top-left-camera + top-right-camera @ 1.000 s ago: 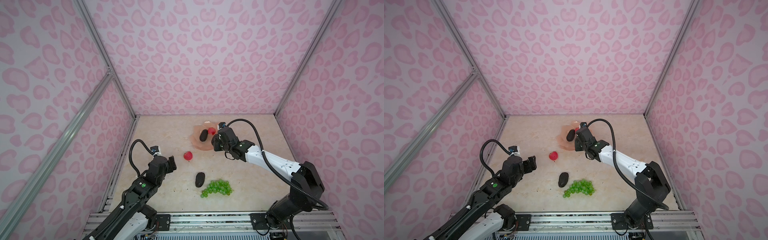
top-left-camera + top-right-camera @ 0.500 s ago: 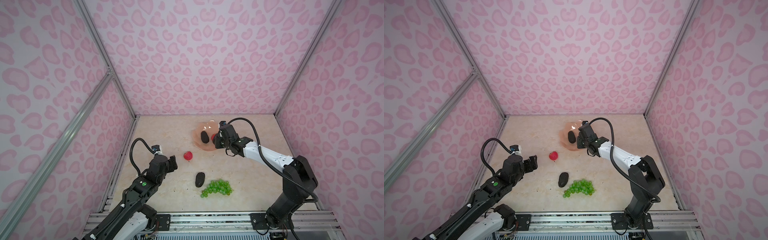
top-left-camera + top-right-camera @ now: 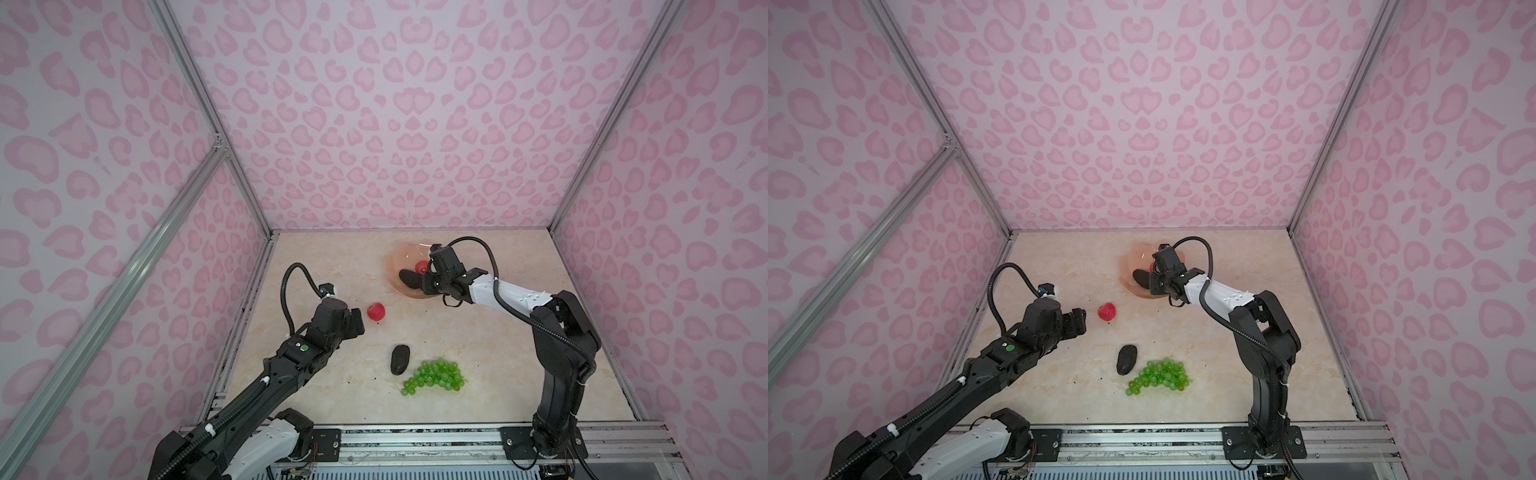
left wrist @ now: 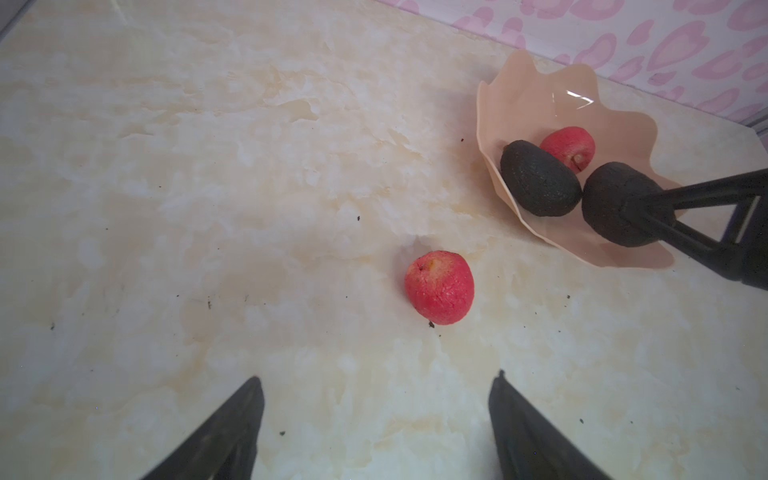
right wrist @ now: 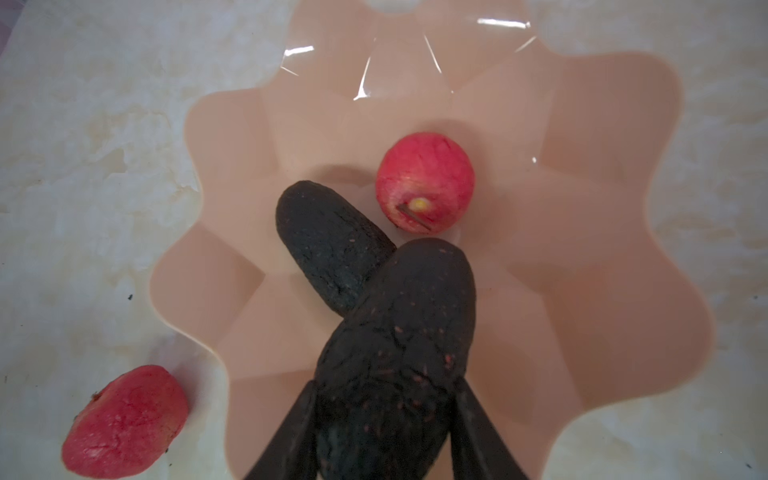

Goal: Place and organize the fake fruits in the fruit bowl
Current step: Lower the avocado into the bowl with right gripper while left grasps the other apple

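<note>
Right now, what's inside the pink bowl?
A red fruit and a dark avocado lie in the bowl. The right gripper holds a second avocado over it, hiding part of its floor.

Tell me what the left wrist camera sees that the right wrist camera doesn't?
Only the left wrist camera: the left gripper, open and empty, and the bowl seen from the side.
Only the right wrist camera: a look straight down into the bowl, showing most of its wavy rim.
Both: the loose red fruit on the table, the red fruit in the bowl, the lying avocado in the bowl, and the held avocado clamped in the right gripper.
</note>
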`<state>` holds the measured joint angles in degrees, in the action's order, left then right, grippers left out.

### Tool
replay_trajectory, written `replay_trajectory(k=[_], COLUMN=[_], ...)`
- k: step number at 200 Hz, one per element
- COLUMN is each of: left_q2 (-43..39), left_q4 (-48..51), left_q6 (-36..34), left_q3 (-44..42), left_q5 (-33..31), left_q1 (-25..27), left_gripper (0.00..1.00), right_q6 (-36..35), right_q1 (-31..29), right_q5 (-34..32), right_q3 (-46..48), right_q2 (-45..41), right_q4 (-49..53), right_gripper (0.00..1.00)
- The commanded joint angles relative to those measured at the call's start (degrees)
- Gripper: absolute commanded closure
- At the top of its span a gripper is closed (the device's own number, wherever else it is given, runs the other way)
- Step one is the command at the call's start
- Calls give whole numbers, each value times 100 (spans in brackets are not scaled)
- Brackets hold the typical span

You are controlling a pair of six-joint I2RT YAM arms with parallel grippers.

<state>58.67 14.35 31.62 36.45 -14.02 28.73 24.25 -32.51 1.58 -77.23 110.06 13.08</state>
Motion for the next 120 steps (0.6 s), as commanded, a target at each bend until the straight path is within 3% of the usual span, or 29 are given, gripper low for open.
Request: replay_trajectory(k=[1,33,60,120], left_q2=[311,779,1312,2732], left_q4=[-331,-614,-689,-882], left_q6=[-24,-55,-142,-132], left_q3=[173,300,507,997], left_q5=[286,454,585,941], left_q1=[-8,-17,-21,-96], left_gripper=[14,14,15,18], right_q6=[71,150,185,24], right_q1=[-2,72,152,162], right_q5=[29,-11,90,-144], right_q3=[-20,-5,20,325], right_q2=[118,208,96,-1342], right_q4=[-107,-121,-168,-166], right_gripper=[65,57,38,21])
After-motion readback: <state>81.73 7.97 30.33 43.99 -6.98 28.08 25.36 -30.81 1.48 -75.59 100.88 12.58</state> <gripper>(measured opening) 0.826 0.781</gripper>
